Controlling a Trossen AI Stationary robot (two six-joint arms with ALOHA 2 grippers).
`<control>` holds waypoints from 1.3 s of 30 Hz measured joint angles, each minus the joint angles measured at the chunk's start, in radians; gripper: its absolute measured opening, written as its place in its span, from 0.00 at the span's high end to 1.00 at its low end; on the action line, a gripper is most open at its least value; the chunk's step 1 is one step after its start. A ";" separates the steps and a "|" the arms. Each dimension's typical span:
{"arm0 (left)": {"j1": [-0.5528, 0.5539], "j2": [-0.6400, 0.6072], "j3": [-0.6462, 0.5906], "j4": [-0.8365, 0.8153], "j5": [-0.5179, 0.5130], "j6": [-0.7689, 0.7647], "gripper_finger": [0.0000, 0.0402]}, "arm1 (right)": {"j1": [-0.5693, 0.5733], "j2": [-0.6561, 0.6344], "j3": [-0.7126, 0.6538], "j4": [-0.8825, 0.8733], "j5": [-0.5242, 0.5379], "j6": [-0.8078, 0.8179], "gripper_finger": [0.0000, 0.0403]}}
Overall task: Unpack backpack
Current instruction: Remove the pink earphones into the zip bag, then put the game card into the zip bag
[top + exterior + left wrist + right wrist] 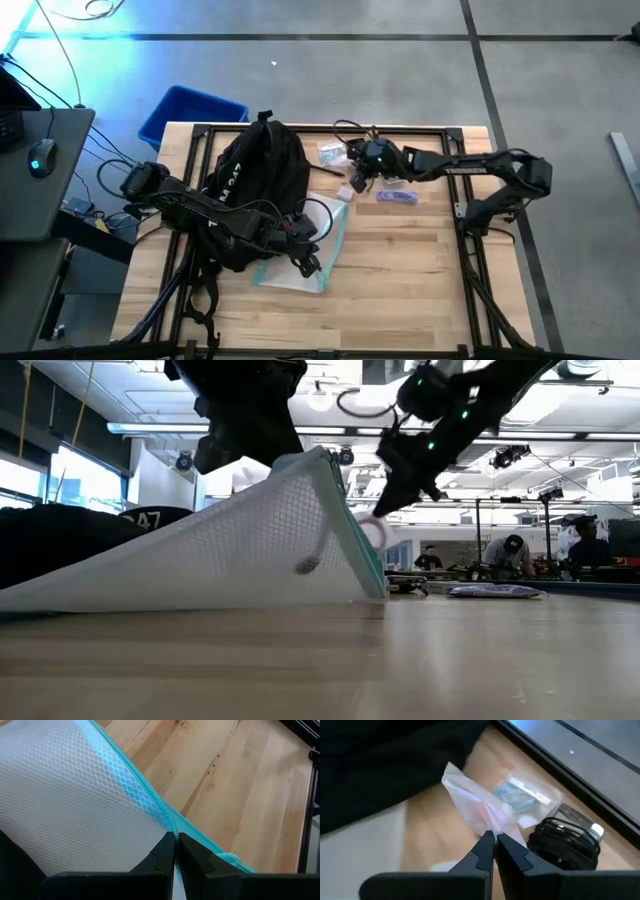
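While the backpack [255,190] lies slumped on the table [420,270], several items are out. My left hand [175,840] pinches the mesh pouch [75,805]; my right hand [494,839] grips a clear bag [475,805].

I can't make out what's inside the clear plastic bag [480,810], too blurred. The mesh pouch [230,545] blocks most of the backpack [60,540] in my low view. Backpack's white lettering unreadable from above.

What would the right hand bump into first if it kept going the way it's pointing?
Probably the clear plastic bag pinched at its fingertips; the right hand is shut on its edge. Past the bag lie a small packet and a coiled black cable, though depth is hard to judge.
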 joint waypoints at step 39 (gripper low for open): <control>-0.050 -0.242 -0.001 -0.168 0.234 0.215 1.00 | 0.403 -0.266 0.050 -0.331 -0.159 0.014 0.38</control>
